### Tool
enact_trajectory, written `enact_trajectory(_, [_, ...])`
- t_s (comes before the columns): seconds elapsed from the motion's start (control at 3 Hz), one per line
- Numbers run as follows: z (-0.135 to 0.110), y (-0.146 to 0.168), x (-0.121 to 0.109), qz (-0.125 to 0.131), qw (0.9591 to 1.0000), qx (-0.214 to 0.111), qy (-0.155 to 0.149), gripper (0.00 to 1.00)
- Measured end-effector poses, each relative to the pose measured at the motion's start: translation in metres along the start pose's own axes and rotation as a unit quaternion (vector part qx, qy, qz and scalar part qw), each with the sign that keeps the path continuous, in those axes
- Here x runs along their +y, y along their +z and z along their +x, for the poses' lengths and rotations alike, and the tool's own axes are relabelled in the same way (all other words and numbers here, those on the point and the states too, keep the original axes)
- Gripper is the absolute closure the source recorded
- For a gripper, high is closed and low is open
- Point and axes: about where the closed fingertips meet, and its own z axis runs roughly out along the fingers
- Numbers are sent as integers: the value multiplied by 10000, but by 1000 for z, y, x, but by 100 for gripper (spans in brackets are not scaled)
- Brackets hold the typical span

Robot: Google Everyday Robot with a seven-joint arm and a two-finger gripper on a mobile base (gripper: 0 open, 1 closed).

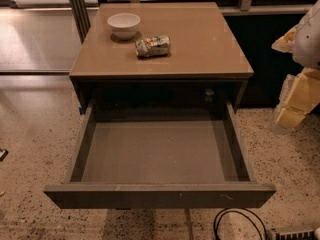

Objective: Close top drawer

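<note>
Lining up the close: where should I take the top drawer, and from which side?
The top drawer has a flat, handleless front: press it mid-width from the near side, toward the cabinet. The gripper is right of the cabinet.

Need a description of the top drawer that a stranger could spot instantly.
Find the tan cabinet top carrying a white bowl and a crumpled packet; the gripper hangs at its right. The top drawer juts out directly beneath: wide open, shallow, grey, handleless.
</note>
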Motion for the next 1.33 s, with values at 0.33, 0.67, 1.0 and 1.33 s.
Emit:
enact_trajectory(0.33, [-13,7,14,32,9997,-237,-19,0])
enact_trajectory(0.67, [-40,20,42,-73,9985,-492,-237,0])
enact_trajectory(1.0, [-74,47,82,-456,9931,-867,-638,0])
enact_trajectory(1.33, [-97,93,121,-996,9818,-1276,-998,0])
